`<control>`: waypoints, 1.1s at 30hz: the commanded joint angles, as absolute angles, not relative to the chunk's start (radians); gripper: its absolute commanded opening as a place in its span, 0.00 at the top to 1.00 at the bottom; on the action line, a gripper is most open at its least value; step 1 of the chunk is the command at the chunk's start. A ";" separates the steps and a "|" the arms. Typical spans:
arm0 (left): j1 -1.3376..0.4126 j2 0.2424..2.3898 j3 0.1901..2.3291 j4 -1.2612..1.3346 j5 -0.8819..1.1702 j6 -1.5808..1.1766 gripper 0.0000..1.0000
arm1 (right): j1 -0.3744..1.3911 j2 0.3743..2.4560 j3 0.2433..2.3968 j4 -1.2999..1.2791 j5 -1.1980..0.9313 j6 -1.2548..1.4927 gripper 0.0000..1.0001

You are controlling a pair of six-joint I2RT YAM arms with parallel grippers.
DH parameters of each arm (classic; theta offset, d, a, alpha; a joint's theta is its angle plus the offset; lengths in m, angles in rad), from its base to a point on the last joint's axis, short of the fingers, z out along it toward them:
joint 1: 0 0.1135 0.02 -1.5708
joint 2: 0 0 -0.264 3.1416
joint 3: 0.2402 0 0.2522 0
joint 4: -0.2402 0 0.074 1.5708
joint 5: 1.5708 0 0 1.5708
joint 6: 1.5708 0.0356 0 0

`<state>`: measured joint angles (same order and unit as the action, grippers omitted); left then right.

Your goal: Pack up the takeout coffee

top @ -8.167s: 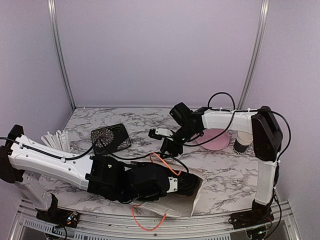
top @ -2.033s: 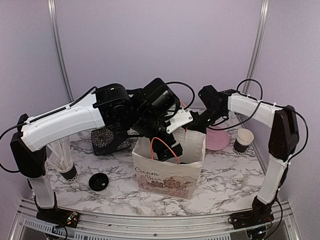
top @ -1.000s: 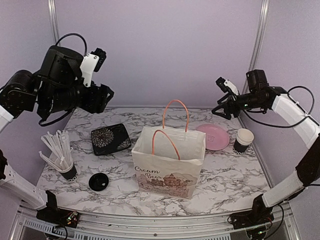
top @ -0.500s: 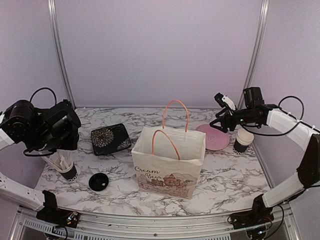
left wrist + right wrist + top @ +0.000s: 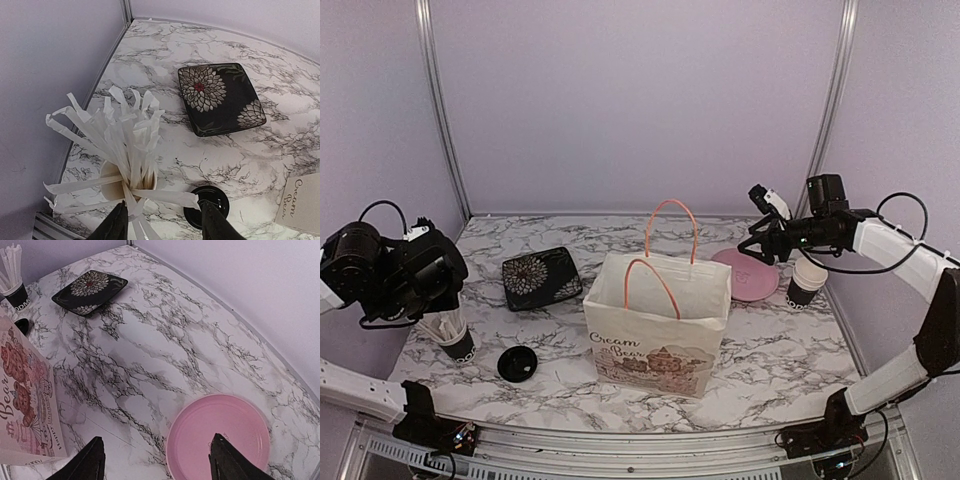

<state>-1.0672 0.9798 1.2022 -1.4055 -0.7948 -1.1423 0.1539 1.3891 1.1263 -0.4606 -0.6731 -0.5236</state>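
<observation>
A stack of takeout coffee cups [image 5: 807, 281], black with a white inside and no lid on it, stands at the right edge just past the pink plate [image 5: 750, 275]. A round black lid [image 5: 517, 363] lies flat near the front left, also in the left wrist view as the lid [image 5: 206, 205]. My left gripper [image 5: 162, 226] hangs open above the straw cup, holding nothing. My right gripper [image 5: 752, 248] hovers open over the pink plate's [image 5: 215, 440] near rim, left of the coffee cups.
A cream paper bag [image 5: 660, 322] with orange handles stands open in the middle. A black cup of white straws [image 5: 127, 180] sits at the front left, under my left arm [image 5: 400, 280]. A black flowered square plate [image 5: 542, 277] lies behind it.
My left arm has come down from high at the back left to just over the straw cup, its jaws narrower. My right gripper has dropped a little towards the pink plate.
</observation>
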 commanded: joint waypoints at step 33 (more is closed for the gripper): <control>-0.972 0.992 1.138 -1.442 -0.867 -1.171 0.67 | 0.150 1.390 1.131 -0.474 -0.735 -0.541 0.32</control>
<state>-0.9813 0.9825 1.1427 -1.4143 -0.8391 -1.1805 0.1539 1.3895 1.1263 -0.4656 -0.7181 -0.5293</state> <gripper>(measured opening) 0.351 0.680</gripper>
